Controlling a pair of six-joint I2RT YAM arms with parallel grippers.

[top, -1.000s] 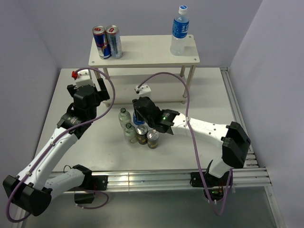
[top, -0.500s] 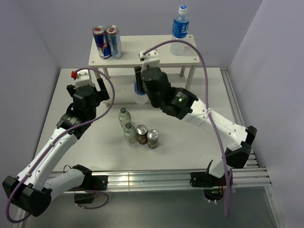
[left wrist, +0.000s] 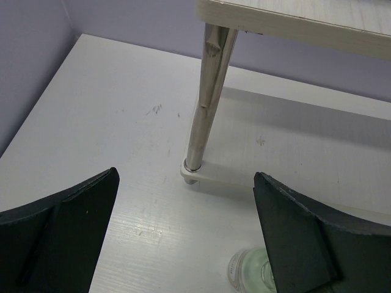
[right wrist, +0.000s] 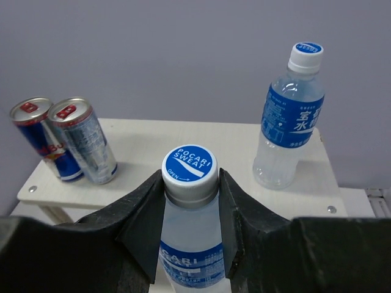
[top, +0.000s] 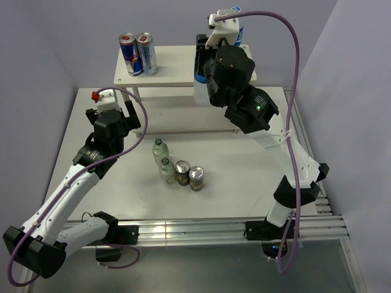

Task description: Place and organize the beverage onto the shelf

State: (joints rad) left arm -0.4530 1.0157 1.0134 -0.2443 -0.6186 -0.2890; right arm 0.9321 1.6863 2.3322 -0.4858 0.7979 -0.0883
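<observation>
**Bottle lifted off the table to the shelf front**

Up from the table, the right gripper (right wrist: pixel 190 204) is clamped on a bottle (right wrist: pixel 189 168), upright just in front of the shelf (top: pixel 177 67) top board. A second bottle (right wrist: pixel 292 122) stands at its right end and tall cans (top: pixel 137 54) at its left. The left gripper (left wrist: pixel 183 238) gapes wide by a shelf leg. Two small bottles (top: pixel 163 160) and two dark cans (top: pixel 189 175) stand on the table (top: pixel 244 177).

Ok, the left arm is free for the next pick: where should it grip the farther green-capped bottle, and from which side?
Take the farther green-capped bottle around its body below the cap, probably coming from the left. It stands upright and its left and far sides look free, while the other green-capped bottle and two dark cans crowd its near right.
</observation>
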